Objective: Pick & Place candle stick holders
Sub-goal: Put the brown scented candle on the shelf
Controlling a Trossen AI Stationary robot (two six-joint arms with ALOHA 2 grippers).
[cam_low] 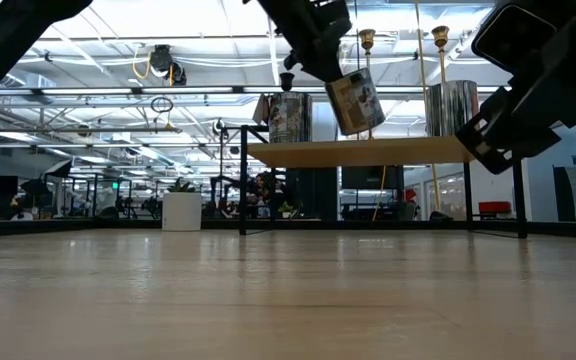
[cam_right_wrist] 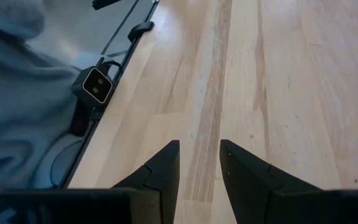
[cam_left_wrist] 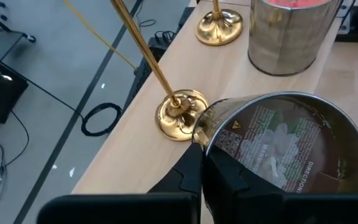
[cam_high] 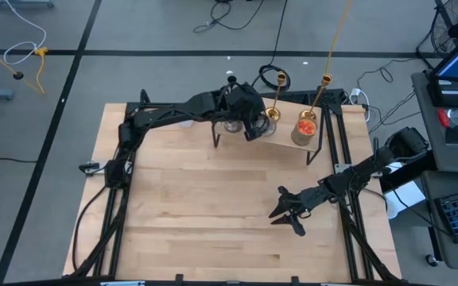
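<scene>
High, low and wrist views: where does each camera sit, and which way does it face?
High view: above the wooden table, looking straight down; both arms show.
Low view: at table-top height, looking level at the raised wooden shelf; arms enter from above.
Left wrist view: on that wrist, facing the tilted silvery cup in its shut jaws.
Right wrist view: on that wrist, facing bare table; open jaws show.
Shared: low and left wrist views show that cup.
</scene>
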